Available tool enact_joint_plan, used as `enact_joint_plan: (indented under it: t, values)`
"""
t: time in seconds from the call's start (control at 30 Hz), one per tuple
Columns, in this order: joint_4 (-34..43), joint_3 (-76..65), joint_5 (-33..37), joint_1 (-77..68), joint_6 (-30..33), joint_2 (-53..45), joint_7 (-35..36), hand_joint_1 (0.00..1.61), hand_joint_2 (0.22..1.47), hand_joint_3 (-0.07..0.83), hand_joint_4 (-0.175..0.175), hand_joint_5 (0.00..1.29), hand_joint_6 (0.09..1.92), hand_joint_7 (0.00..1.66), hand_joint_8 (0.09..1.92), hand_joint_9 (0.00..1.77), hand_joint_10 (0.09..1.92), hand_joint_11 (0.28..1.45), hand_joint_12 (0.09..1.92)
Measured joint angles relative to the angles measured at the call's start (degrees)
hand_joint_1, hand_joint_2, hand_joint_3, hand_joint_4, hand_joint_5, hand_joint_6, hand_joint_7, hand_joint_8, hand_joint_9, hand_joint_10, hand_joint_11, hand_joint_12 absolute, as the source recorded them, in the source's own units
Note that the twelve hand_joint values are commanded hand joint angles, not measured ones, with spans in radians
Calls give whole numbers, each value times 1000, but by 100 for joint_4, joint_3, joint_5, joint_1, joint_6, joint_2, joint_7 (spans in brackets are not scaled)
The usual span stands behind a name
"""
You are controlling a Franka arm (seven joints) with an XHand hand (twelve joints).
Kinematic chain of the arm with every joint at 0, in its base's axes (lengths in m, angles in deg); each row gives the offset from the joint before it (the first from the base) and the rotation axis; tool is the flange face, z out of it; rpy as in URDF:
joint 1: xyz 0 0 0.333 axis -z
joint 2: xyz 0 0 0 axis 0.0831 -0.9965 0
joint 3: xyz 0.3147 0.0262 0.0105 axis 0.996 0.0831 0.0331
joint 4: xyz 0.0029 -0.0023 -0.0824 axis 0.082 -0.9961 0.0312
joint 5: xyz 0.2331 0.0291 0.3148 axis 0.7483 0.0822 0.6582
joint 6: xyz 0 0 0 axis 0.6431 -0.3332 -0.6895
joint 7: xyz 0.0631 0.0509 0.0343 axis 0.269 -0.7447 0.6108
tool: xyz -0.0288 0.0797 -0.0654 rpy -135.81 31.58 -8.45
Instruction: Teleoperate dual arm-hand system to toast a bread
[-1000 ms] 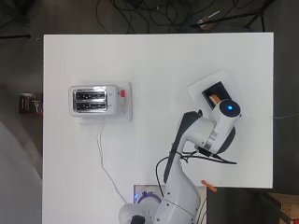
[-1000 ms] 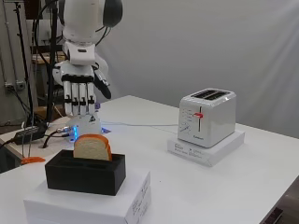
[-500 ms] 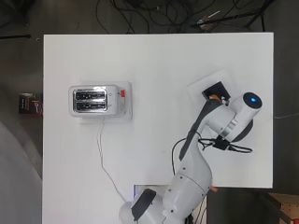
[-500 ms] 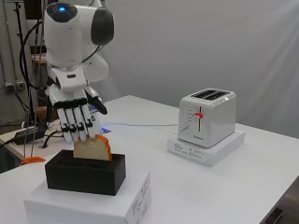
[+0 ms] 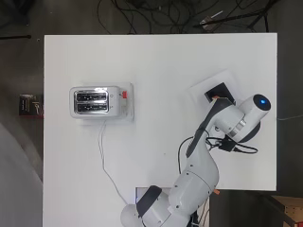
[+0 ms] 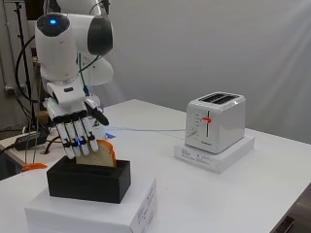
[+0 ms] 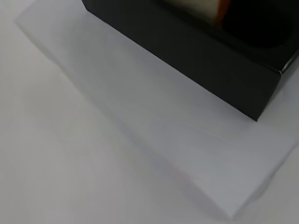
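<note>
Bread (image 6: 99, 154) stood upright in the black holder (image 6: 90, 180); the hand (image 6: 74, 127) hung over it, fingers (image 6: 77, 140) straight and pointing down, touching the slice's near face.

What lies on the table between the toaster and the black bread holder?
Nothing: in the overhead view, bare table separates the toaster from the holder.

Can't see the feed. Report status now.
Hand open, fingers straight down against bread slice. Slice upright in black holder. Toaster slots empty, path clear.
</note>
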Motion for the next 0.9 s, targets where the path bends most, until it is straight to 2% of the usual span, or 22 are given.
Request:
enact_joint_plan:
  t: [0.23, 0.27, 0.3, 0.33, 0.37, 0.4, 0.43, 0.47, 0.53, 0.77, 0.9]
  values:
    - [-85, 26, 228, 92, -87, -233, 115, 317, 1103, 3, 42, 406, 87, 540, 87, 643, 87, 455, 87]
    - [-145, 13, 265, 104, -90, -230, 79, 414, 1135, 4, 59, 531, 87, 681, 87, 767, 87, 507, 87]
    - [-189, -9, 307, 119, -90, -230, 27, 733, 1118, 3, 0, 690, 389, 923, 202, 1035, 87, 640, 87]
    - [-227, -32, 333, 125, -59, -229, -20, 969, 1107, 3, -48, 776, 725, 1071, 384, 1232, 88, 744, 101]
    - [-283, -39, 335, 128, 39, -206, -51, 1104, 1111, 2, -81, 799, 962, 1131, 529, 1337, 92, 797, 130]
    - [-390, -35, 331, 140, 194, -135, -94, 1173, 1117, 2, -105, 799, 1109, 1156, 610, 1381, 87, 821, 145]
    - [-576, -18, 300, 156, 425, 4, -190, 1213, 1120, 1, -133, 793, 1181, 1175, 645, 1409, 87, 831, 155]
    - [-736, 3, 243, 161, 615, 129, -278, 1233, 1121, -1, -153, 789, 1210, 1186, 663, 1425, 87, 836, 162]
    - [-1031, 78, 92, 169, 954, 439, -489, 1249, 1121, -1, -170, 784, 1220, 1196, 680, 1441, 87, 838, 167]
    - [-1147, 567, -172, 122, 1170, 1134, -803, 1248, 1134, 0, -175, 749, 1241, 1176, 734, 1453, 87, 842, 195]
    - [-1362, 827, -211, 89, 1589, 1871, -667, 1249, 1135, 1, -175, 752, 1214, 1165, 772, 1460, 87, 827, 222]
